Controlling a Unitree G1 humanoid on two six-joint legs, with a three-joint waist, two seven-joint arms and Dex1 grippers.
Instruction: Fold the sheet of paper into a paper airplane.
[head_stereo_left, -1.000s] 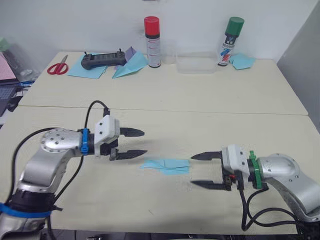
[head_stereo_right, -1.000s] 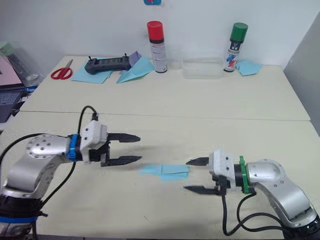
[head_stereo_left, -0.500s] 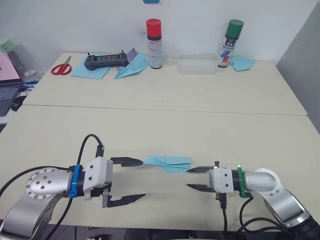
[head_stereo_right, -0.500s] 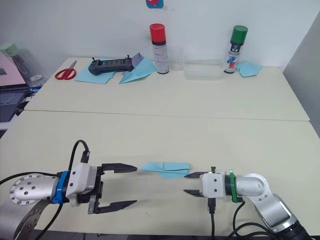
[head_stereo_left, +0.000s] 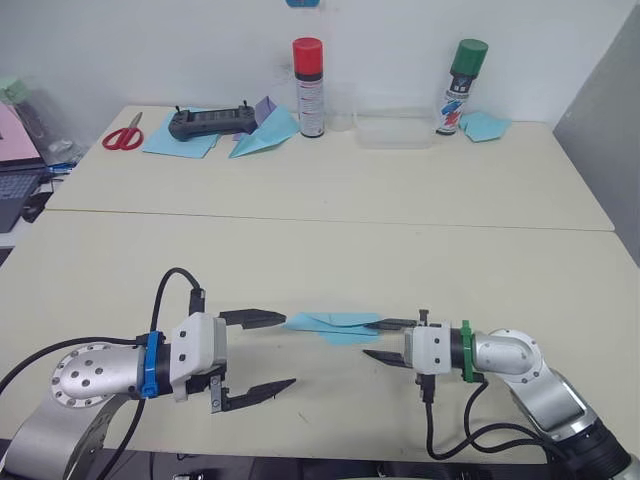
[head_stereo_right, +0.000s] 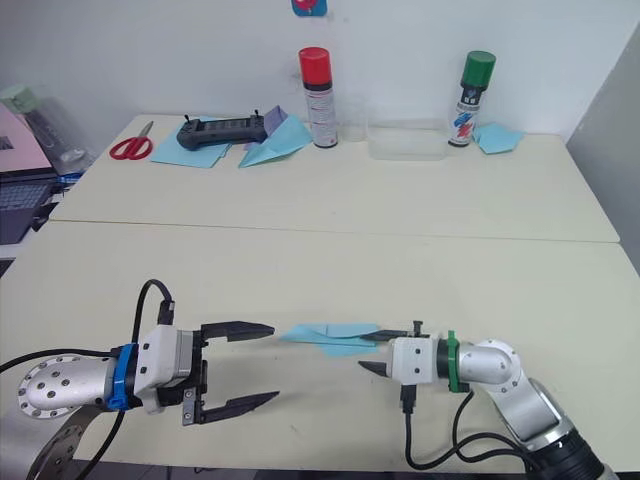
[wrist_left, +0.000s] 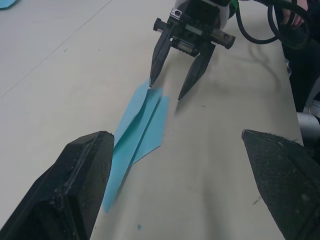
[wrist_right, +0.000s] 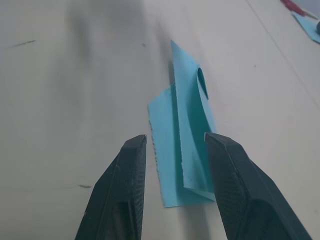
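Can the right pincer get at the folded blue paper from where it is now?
Probably yes. The right pincer is open at the wide end of the paper airplane, with bare table around it and nothing between them.

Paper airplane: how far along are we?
Done: the paper airplane already lies on the table as a slim folded dart. In hand: nothing gripped; the right gripper is open at its blunt end, the left gripper open by its tip. Left: any finishing creases.

The paper airplane (head_stereo_left: 333, 325) lies on the table (head_stereo_left: 330, 240) (between left tool (head_stereo_left: 255, 354) and right tool (head_stereo_left: 383, 339)).
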